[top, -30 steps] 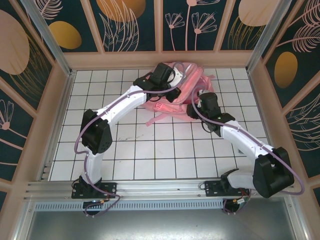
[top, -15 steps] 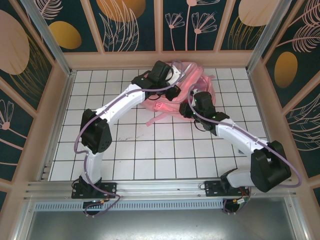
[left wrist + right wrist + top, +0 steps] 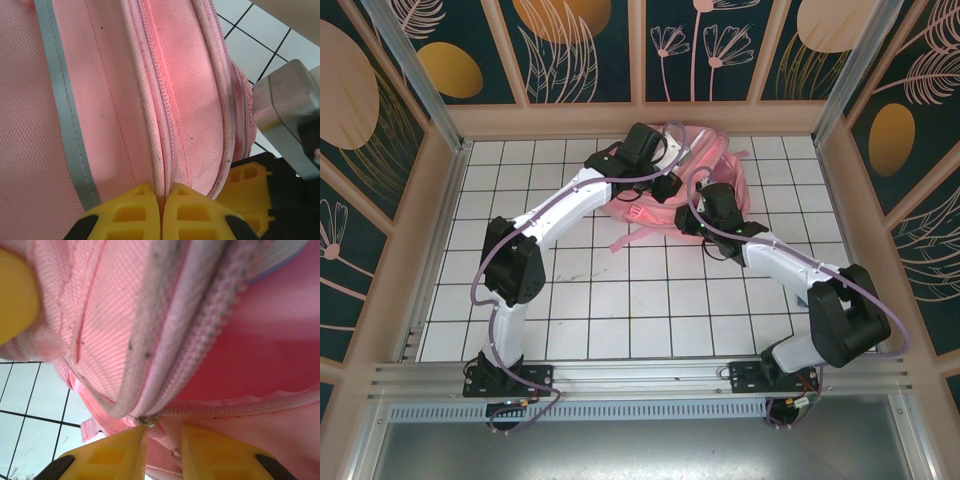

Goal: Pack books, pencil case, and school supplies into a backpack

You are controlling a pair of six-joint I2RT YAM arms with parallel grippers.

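Pink woven backpack (image 3: pixel 190 100) with a pale grey strip (image 3: pixel 60 100). Yellow left fingers (image 3: pixel 130 212). White bench (image 3: pixel 650 300) gridded with thin dark lines.

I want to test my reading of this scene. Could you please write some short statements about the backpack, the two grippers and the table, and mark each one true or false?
1. The backpack lies at the far side of the table. True.
2. The left gripper stands wide open. False: its fingers are pressed together on the backpack's zipper seam.
3. The table has a white surface with a grid of dark lines. True.
4. The backpack is blue. False: it is pink, with pale grey strips.
5. The fingers of the right gripper touch each other. False: a gap shows between them, right at the zipper.
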